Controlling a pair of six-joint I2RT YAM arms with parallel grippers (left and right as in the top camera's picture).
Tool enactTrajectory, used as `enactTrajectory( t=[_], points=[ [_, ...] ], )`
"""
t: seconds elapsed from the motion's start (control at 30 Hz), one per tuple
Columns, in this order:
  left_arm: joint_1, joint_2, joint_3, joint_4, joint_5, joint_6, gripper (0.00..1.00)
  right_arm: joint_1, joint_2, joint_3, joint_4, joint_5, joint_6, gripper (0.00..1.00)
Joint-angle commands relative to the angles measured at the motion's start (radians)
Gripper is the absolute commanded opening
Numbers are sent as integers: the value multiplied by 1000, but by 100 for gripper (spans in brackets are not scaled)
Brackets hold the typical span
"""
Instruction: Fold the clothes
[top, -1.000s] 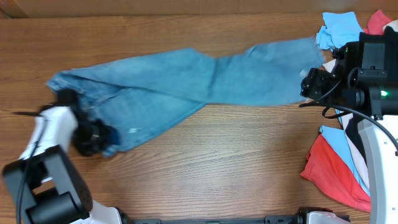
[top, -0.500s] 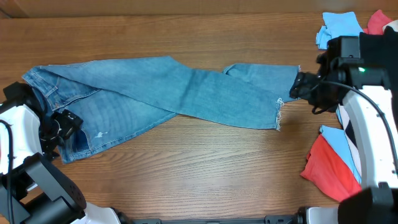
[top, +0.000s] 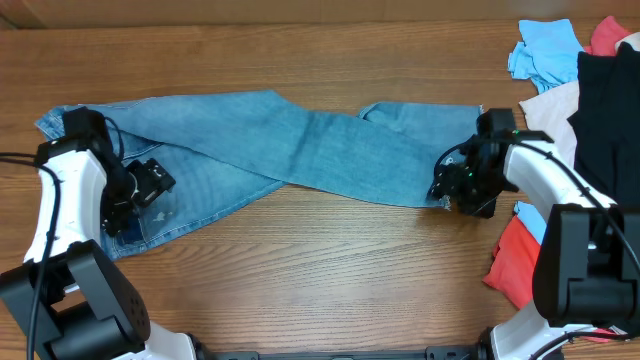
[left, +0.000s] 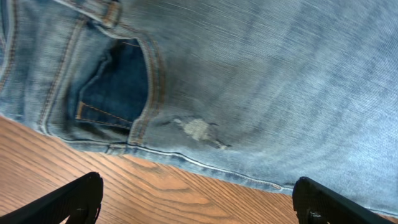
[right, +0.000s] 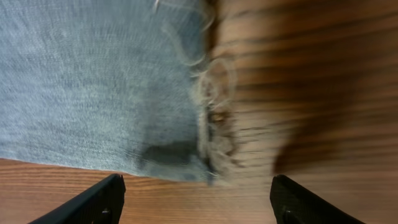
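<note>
The clothes are light blue jeans (top: 300, 150) lying flat across the table, waist at the left and leg ends at the right. My left gripper (top: 137, 198) hovers open over the waist end. In the left wrist view a front pocket (left: 118, 87) and a worn spot (left: 199, 129) show above its open jaws (left: 199, 205), which frame bare wood. My right gripper (top: 452, 190) is open at the near corner of the leg end. The frayed hem (right: 214, 127) lies just ahead of its jaws (right: 196, 202), untouched.
A pile of other garments lies at the right edge: sky-blue (top: 545, 45), black (top: 605, 100), pale (top: 550, 105) and red (top: 530, 270). The right arm's base stands among them. Bare wooden tabletop (top: 320, 280) runs along the near side.
The jeans were dragged left and laid flat. My left gripper opened, let go of the waist and moved right over it. My right gripper moved down to the hem's near corner.
</note>
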Motion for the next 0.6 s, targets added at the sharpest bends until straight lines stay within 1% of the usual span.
enactTrajectory(
  t=[0.0,0.07,0.13,0.2,0.23,0.27,0.33,0.47,0.57],
  points=[
    [-29,10,3,2,-26,13,100,32,2,-61,64,-74,-11,79],
    [-37,10,-4,5,-26,13,100,47,3,-81,99,-76,-11,78],
    [-39,10,-10,8,-26,13,100,60,3,-93,135,-76,-9,75],
    [-39,10,-21,14,-26,13,100,64,3,-95,169,-75,-1,58],
    [-39,10,-26,15,-26,13,100,64,3,-95,184,-75,2,45],
    [-39,10,-32,18,-26,13,100,64,3,-95,194,-75,2,27],
    [-39,10,-43,22,-26,13,100,64,2,-95,208,-72,2,4],
    [-39,10,-60,26,-37,13,100,60,-12,-69,171,-38,36,4],
    [-39,10,-65,34,-40,13,100,60,-71,-13,115,-38,35,4]
  ],
)
